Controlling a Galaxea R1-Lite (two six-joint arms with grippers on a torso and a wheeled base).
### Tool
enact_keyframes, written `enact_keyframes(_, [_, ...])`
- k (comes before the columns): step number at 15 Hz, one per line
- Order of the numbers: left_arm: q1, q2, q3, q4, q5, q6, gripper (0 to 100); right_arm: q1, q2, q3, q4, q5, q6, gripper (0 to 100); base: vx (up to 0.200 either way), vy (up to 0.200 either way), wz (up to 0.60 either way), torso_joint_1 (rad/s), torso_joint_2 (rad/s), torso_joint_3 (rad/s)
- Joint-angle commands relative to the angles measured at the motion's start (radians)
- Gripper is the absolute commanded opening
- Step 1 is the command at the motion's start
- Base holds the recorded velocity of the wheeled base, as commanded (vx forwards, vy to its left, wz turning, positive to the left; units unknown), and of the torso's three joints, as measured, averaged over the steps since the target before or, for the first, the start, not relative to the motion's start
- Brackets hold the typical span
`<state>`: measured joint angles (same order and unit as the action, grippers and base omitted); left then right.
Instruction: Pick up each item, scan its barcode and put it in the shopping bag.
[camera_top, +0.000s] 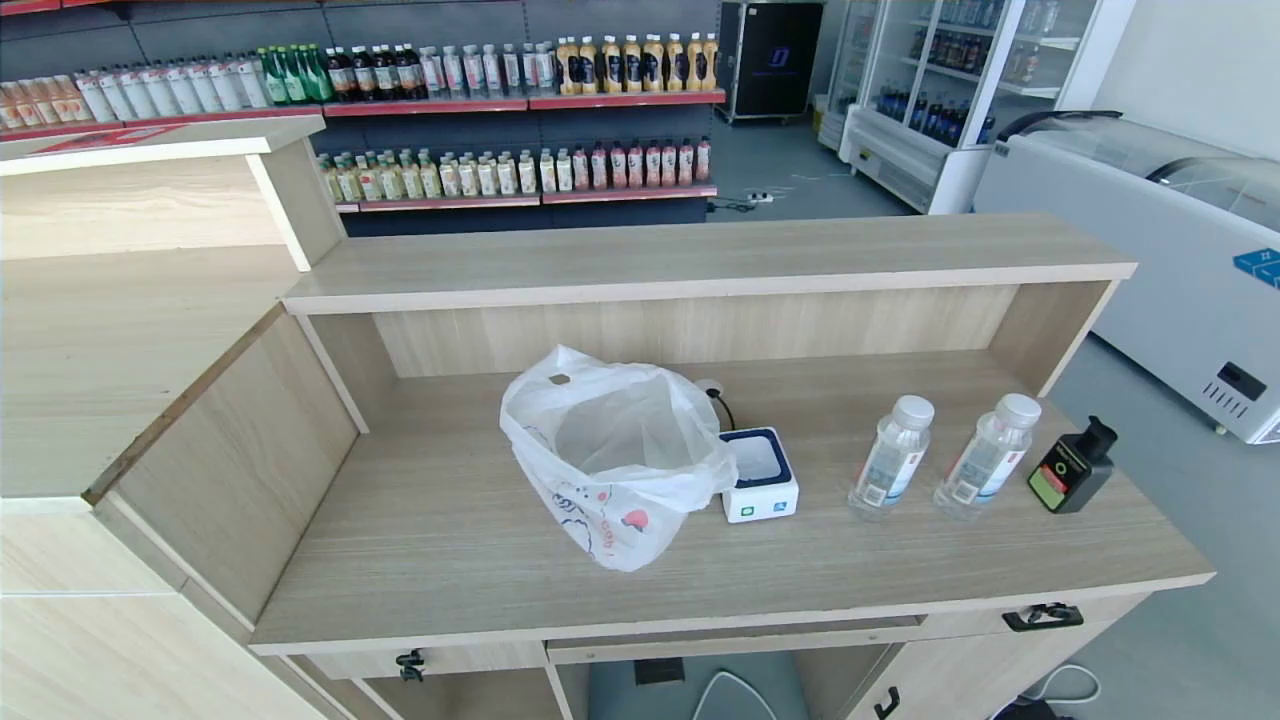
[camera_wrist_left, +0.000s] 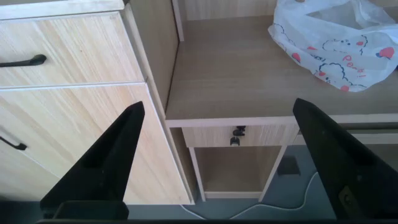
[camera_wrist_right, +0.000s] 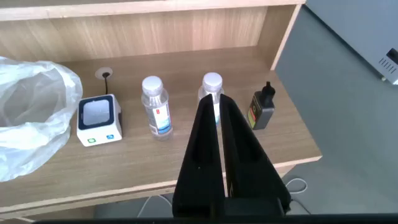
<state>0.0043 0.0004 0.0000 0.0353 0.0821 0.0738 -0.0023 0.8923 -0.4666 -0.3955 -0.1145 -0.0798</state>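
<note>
The left gripper (camera_wrist_left: 217, 155), fingers spread wide, is hanging off the left front of the bench (camera_top: 430, 560), seemingly idling; the bag (camera_top: 615, 470) is standing mouth-up for loading; the scanner (camera_top: 760, 478) is sitting just beside it; the left bottle (camera_top: 892, 455), right bottle (camera_top: 988, 455) and flask (camera_top: 1075, 468) are standing upright for easy grasping; the right gripper (camera_wrist_right: 217, 109), fingers pressed together and empty, is facing the right bottle.
</note>
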Motion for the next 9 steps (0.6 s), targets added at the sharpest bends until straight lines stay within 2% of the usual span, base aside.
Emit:
enact_keyframes(1, [0.000,0.000,0.000,0.000,0.001,0.000,100,-0.024,0.254,-0.041,-0.071,0.013,-0.029,0,0.000,0.000,0.00,0.000,0.00,0.000])
enact_keyframes(3, [0.000,0.000,0.000,0.000,0.001,0.000,100,-0.024,0.293,-0.056,-0.075,0.035,-0.041,0,0.000,0.000,0.00,0.000,0.00,0.000])
enact_keyframes(4, [0.000,0.000,0.000,0.000,0.001,0.000,100,-0.025,0.316,-0.055,-0.097,0.098,-0.040,100,0.000,0.000,0.00,0.000,0.00,0.000])
enact_keyframes(6, [0.000,0.000,0.000,0.000,0.001,0.000,100,-0.064,0.361,-0.052,-0.120,0.170,-0.041,100,0.000,0.000,0.00,0.000,0.00,0.000])
enact_keyframes(9, [0.000,0.000,0.000,0.000,0.001,0.000,100,-0.249,0.565,-0.055,-0.241,0.292,-0.100,100,0.000,0.000,0.00,0.000,0.00,0.000])
